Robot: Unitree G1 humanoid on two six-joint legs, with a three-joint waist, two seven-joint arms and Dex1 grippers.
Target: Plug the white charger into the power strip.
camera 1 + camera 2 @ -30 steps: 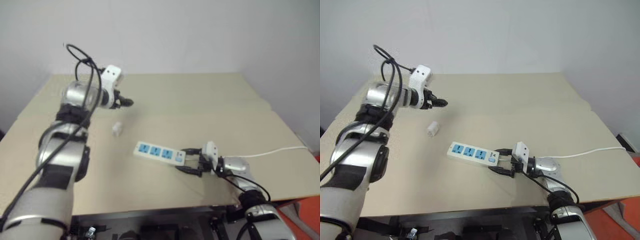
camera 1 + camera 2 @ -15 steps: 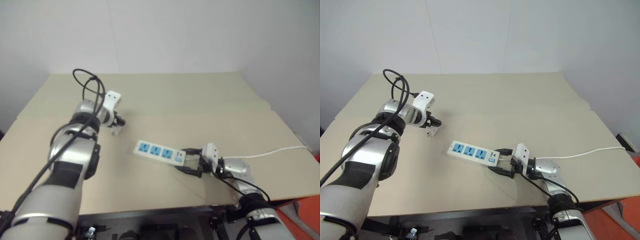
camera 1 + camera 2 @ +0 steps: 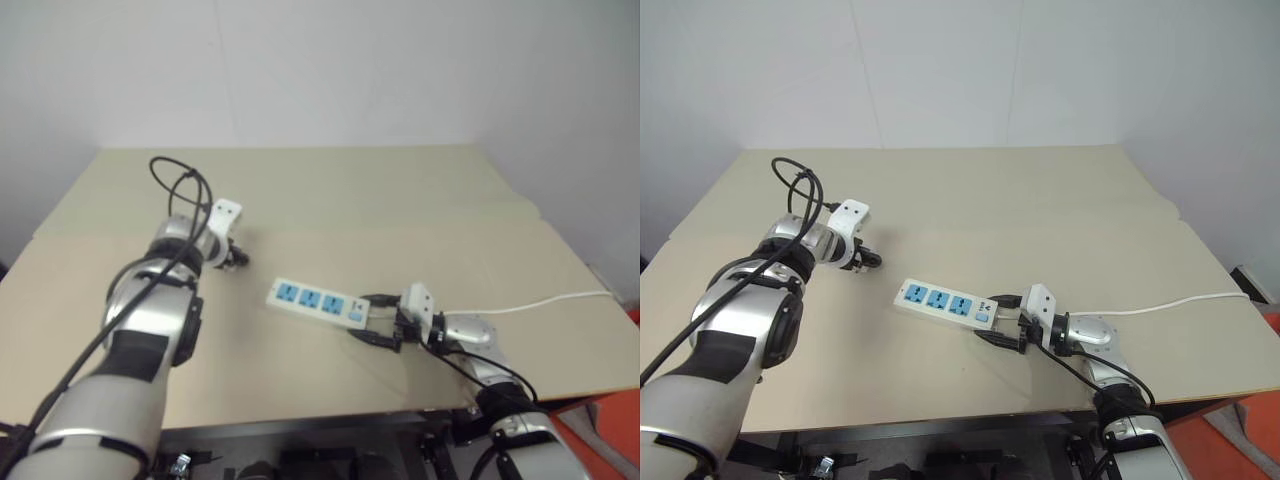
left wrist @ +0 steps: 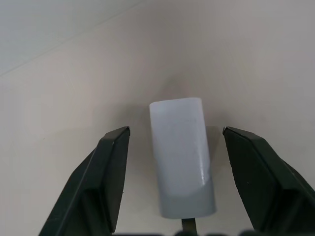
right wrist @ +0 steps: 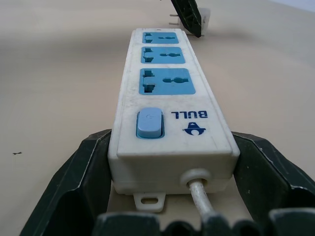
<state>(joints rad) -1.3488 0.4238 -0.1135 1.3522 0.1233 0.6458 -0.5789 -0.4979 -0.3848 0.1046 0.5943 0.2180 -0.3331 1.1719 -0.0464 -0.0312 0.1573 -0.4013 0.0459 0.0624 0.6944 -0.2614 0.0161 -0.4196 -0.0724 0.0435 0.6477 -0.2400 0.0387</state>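
Left fingers [image 4: 113, 182] straddle the white charger [image 4: 181, 155], gaps both sides.
Right fingers [image 5: 88, 172] are closed on the power strip [image 5: 167, 118], switch end, on the surface [image 3: 400, 200].

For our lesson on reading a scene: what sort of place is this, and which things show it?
Probably a robot test bench in a bare room: a plain beige table against blank walls, holding a power strip and a white charger.
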